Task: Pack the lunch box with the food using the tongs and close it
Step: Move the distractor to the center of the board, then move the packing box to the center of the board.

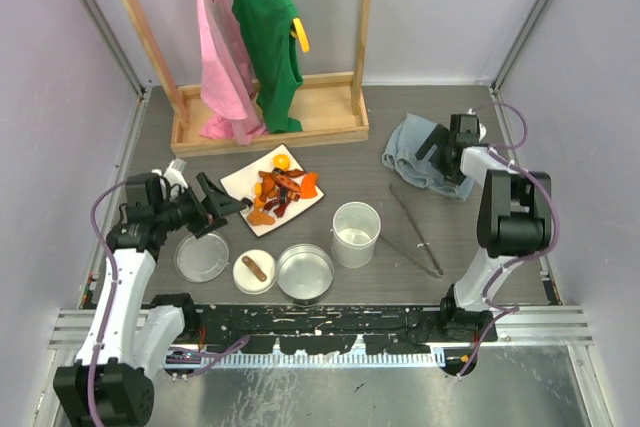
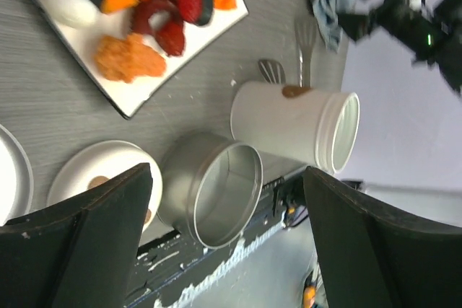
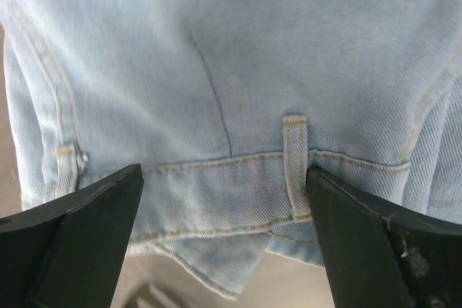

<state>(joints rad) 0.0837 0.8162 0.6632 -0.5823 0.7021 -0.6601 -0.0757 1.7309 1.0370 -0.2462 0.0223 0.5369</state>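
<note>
Parts of the lunch box stand in a row near the arms: a flat round lid [image 1: 202,257] on the left, then a small round dish [image 1: 240,282] with one brown sausage-like piece [image 1: 254,268] in it, a wide shallow tin [image 1: 305,272] with nothing inside, and a taller cylindrical cup [image 1: 356,237]. Most of the orange, dark red and brown food [image 1: 280,190] lies on the white square plate [image 1: 240,179] just behind them.

The slim silver tongs [image 1: 415,230] lie flat on the table to the right of the cup, and no claw touches them.

The left gripper [image 1: 222,199] hovers between the lid and the plate. Its fingers are wide apart and nothing is between them. The right gripper [image 1: 437,145] is also spread wide and holds nothing. It hangs over a folded piece of light blue denim cloth [image 1: 410,162], well behind the tongs.

The step in hand seems to be taking up the tongs, and the right arm is the nearer one. To do it well, the claw should come down across both thin arms somewhere along the middle, not at the joined end, so that closing the fingers also closes the tongs. The fingers should go low, because the tongs are thin and lie flat, and the grip should be square so that they do not twist. The cup stands near and should not be pushed.
</note>
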